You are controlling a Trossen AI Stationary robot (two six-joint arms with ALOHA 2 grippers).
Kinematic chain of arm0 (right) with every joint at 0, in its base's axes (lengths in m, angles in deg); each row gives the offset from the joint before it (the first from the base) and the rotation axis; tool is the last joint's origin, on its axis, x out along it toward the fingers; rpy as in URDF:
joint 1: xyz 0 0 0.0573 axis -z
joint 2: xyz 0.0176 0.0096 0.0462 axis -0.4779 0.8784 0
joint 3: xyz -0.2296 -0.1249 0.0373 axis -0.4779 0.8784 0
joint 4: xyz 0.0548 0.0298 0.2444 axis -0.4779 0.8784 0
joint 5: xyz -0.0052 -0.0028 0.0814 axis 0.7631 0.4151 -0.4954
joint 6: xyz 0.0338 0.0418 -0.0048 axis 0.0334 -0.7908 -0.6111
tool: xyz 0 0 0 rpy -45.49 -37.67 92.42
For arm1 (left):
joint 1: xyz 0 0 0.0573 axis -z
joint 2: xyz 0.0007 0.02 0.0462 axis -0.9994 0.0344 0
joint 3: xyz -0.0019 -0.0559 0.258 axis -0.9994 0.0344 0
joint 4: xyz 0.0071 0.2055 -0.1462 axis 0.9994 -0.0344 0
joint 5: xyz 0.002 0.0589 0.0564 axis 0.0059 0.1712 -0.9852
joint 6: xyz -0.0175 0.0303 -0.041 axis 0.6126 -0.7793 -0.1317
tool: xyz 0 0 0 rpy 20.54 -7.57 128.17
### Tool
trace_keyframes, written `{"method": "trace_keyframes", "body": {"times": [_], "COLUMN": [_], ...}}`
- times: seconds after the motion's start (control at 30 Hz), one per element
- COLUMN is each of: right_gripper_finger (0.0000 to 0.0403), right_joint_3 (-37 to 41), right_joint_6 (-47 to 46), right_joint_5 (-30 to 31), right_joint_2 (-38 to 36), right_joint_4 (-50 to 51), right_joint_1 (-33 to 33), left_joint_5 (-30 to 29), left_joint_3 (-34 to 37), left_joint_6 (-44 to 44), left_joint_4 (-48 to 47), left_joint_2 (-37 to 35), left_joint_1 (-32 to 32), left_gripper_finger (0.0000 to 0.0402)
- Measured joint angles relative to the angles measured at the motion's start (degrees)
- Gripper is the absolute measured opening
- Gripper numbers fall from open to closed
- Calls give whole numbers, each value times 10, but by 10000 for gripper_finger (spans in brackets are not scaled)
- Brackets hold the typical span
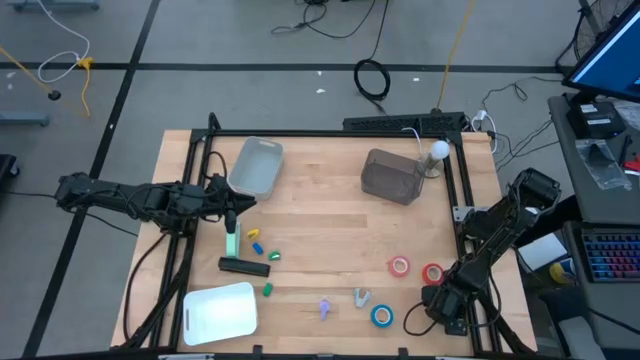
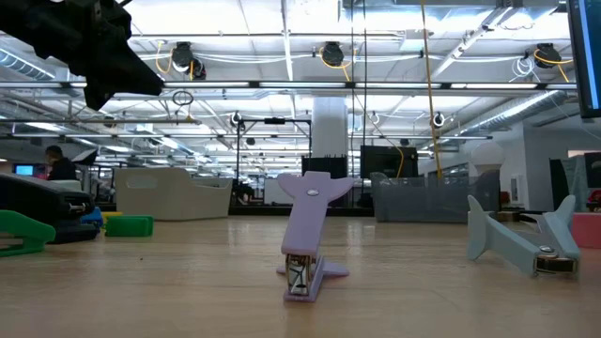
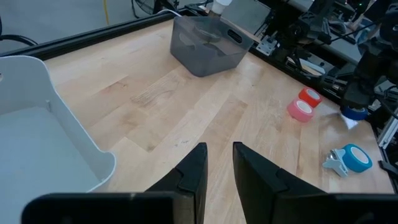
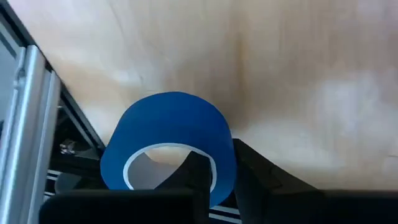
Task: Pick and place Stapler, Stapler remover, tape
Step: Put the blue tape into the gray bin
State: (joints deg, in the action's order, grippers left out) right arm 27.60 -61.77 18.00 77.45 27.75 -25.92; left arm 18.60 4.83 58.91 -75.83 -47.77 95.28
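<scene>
the right gripper [image 4: 214,177] sits low at the near right corner of the table [image 1: 330,215], its fingers clamped through the wall of a blue tape roll [image 4: 168,146] by the metal frame. a little further in lie another blue roll [image 1: 382,316], two small staple removers [image 1: 360,297], then two red rolls [image 1: 399,266] and the black stapler [image 1: 244,265]. over at the left edge, the left gripper [image 3: 217,168] hangs above the wood beside the white bin [image 1: 256,166], fingers only slightly apart and holding nothing.
</scene>
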Motion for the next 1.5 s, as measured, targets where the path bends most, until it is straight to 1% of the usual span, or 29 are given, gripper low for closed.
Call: {"method": "trace_keyframes", "body": {"times": [0.1, 0.17, 0.27, 0.4, 0.53, 0.63, 0.77, 0.93, 1.07, 1.27, 1.37, 1.5], "right_gripper_finger": [32, 32, 33, 33, 33, 33, 33, 33, 33, 33, 33, 33], "right_joint_3": [0, 0, 0, 0, 0, 0, 0, -1, -1, -1, -1, -1], "right_joint_6": [-8, -19, -28, -40, -38, -22, 23, 105, 174, 264, 286, 290], "right_joint_5": [-14, -13, 7, 67, 151, 210, 280, 332, 337, 334, 333, 333], "right_joint_2": [-6, -15, -36, -71, -109, -135, -162, -180, -180, -180, -180, -180], "right_joint_4": [-23, -39, -61, -96, -126, -139, -162, -203, -256, -354, -390, -420], "right_joint_1": [0, 5, 17, 44, 83, 118, 164, 224, 272, 325, 342, 359], "left_joint_5": [0, 0, 0, 0, 0, 0, 4, 28, 52, 108, 126, 149], "left_joint_3": [0, 0, 0, 0, 0, 0, 0, 0, 0, 0, 0, 0], "left_joint_6": [0, 0, 0, 2, 19, 33, 29, -3, -35, -85, -113, -156], "left_joint_4": [1, 2, 5, 6, 13, 41, 102, 195, 283, 425, 504, 612], "left_joint_2": [0, 0, 0, 0, 0, 0, 0, 20, 70, 174, 228, 293], "left_joint_1": [0, 0, 0, 0, 0, 0, 0, 0, 0, 0, 0, 2], "left_gripper_finger": [79, 79, 79, 79, 79, 79, 79, 79, 79, 79, 79, 79]}}
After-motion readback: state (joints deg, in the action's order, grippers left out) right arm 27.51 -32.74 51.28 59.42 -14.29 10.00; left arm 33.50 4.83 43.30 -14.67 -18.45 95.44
